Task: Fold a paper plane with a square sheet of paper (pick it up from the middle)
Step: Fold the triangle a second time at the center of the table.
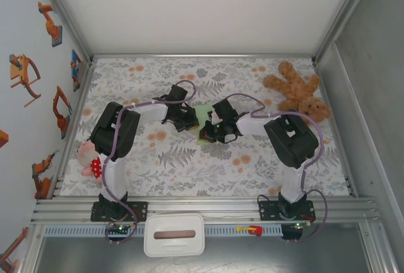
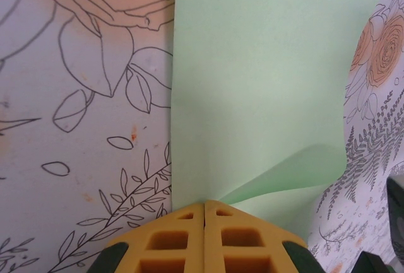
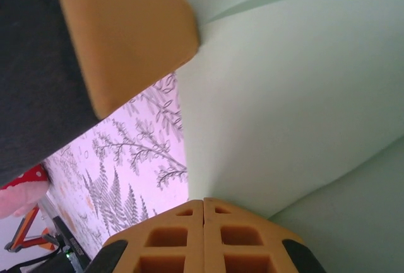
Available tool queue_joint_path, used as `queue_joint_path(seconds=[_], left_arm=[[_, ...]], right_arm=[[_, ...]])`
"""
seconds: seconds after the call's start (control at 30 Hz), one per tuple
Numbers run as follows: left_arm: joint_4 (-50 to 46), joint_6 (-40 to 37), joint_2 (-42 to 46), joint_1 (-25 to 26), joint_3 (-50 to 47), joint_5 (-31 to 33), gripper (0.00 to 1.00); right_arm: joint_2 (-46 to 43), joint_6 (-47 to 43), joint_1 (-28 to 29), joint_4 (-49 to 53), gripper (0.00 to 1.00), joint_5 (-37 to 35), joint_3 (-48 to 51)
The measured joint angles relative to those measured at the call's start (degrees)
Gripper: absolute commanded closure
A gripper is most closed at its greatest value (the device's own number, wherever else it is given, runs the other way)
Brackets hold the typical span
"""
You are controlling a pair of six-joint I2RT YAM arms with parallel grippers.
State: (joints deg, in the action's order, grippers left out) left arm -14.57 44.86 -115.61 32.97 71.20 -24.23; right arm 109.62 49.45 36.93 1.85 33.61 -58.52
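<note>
At the near edge, in front of the two arm bases, you have a white tub (image 1: 174, 235) on the rail. A step further in, a pink soft toy (image 1: 88, 158) with a red spotted patch lies on the floral table cover (image 1: 265, 166), just beside the left arm's lower link.

Mid-table, both arms bend inward and their heads meet over the square sheet of paper (image 2: 265, 65) - pale mint green, lying on the cover, mostly hidden under the grippers from above.

Your left gripper (image 2: 204, 205) is clenched, its yellow fingers (image 2: 167, 241) pressed flat together. Its tip sits at the sheet's left edge, and a flap of the paper curls up to the right of it.

Your right gripper (image 3: 204, 202) is clenched tight too, with its tip against the sheet's edge. There the paper shows a crease and an overlapping layer at the lower right, and one left-gripper finger (image 3: 126, 40) rests on the sheet just beyond.

You cannot tell from either wrist view whether paper is caught between the fingertips or only lies against them.

Far right, near the back corner, a brown teddy bear (image 1: 300, 93) lies on the cover - well apart from both grippers.
</note>
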Motion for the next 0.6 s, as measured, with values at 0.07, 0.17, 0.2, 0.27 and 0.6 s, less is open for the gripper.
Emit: queue_joint_path(seconds=[0.07,0.17,0.2,0.27,0.6], left_arm=[[0.0,0.0,0.0,0.0,0.0,0.0,0.96],[0.0,0.0,0.0,0.0,0.0,0.0,0.96],[0.0,0.0,0.0,0.0,0.0,0.0,0.96],[0.0,0.0,0.0,0.0,0.0,0.0,0.96],[0.0,0.0,0.0,0.0,0.0,0.0,0.96]], right_arm=[[0.0,0.0,0.6,0.1,1.00,0.0,0.1],[0.0,0.0,1.3,0.1,1.00,0.0,0.3],[0.0,0.0,1.4,0.2,1.00,0.0,0.4],[0.0,0.0,1.6,0.3,1.00,0.0,0.5],[0.1,-1.4,1.6,1.4,1.00,0.0,0.6]])
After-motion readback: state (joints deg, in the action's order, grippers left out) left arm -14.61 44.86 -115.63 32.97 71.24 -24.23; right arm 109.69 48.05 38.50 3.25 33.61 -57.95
